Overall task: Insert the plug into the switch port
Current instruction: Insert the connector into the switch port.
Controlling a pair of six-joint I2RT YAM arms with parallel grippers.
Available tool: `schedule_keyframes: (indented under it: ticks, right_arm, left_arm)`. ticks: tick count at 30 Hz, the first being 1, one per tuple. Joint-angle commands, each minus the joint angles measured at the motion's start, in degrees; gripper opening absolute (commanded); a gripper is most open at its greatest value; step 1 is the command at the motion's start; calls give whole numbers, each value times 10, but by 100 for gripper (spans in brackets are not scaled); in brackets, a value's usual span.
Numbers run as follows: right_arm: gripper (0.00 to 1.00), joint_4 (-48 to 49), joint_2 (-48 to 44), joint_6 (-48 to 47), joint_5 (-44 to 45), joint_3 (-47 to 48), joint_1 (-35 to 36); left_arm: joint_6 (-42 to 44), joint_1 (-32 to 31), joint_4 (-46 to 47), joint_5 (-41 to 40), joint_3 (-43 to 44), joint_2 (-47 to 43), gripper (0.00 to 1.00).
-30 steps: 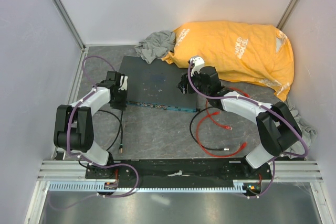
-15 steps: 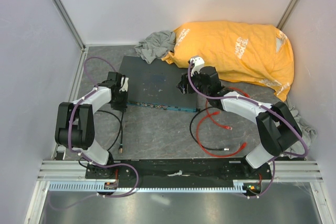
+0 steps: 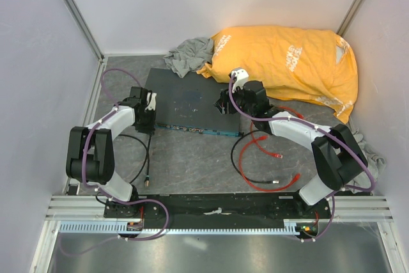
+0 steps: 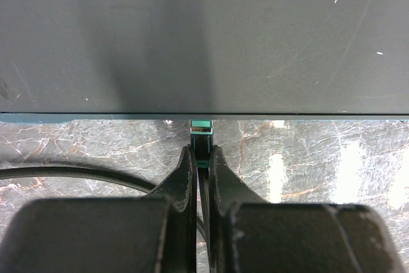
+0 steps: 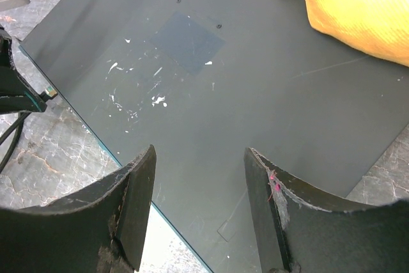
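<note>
Pretty much nothing's changed from a second ago, the left arm just wobbled a hair. Centre-left, the left gripper [image 4: 201, 155] is clenched on the small teal-green plug [image 4: 202, 137], tip butted against the thin blue-green front edge [image 4: 77, 117] of the flat dark grey box [image 3: 185, 100]. The right gripper [image 5: 199, 151] hangs released over the box. A thin red cable [image 3: 255, 158] lies loose lower right on the grey marbled tabletop [image 3: 192, 164]. Pale walls, and a crumpled orange bag [image 3: 287, 62] at the back.

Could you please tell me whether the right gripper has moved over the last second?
No; the right gripper stays over the right end of the grey box.
</note>
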Motion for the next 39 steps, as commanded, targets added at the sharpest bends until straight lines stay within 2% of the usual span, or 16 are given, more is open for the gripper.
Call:
schedule_keyframes:
  ticks: [1, 15, 29, 39]
  right_arm:
    - [65, 25, -10, 3, -9, -2, 0]
    - [64, 35, -5, 8, -13, -6, 0]
    - [65, 37, -4, 10, -16, -7, 0]
    - [65, 38, -3, 10, -17, -8, 0]
  left_arm:
    - [13, -2, 31, 7, 11, -17, 1]
    - [41, -30, 28, -49, 19, 3, 1]
    - [42, -42, 26, -63, 28, 12, 1]
    - [43, -41, 69, -74, 31, -8, 2]
